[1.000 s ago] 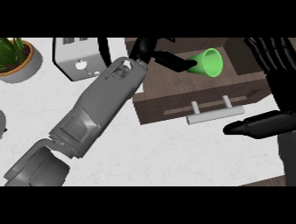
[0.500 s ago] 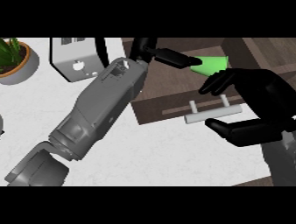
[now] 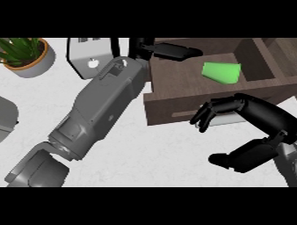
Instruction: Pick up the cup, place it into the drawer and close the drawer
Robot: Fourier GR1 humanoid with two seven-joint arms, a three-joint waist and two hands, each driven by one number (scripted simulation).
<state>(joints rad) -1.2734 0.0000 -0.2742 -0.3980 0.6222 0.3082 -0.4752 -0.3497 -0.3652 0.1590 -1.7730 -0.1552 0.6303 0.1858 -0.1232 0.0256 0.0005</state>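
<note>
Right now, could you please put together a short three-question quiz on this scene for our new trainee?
1. True or false: the green cup lies inside the open drawer.
2. Which hand is at the drawer's front handle? A) left hand B) right hand
3. Fill in: the potted plant stands in the view's upper ____ corner.

Key: 1 true; 2 B; 3 left.

Wood, plastic and pale stone-like surfaces
The drawer [image 3: 177, 83] looks like dark, matt wood grain; the green cup [image 3: 221, 71] is smooth plastic-looking; the counter [image 3: 151, 154] is pale and matt; both black hands, left [image 3: 167, 49] and right [image 3: 255, 127], show a dull sheen
</note>
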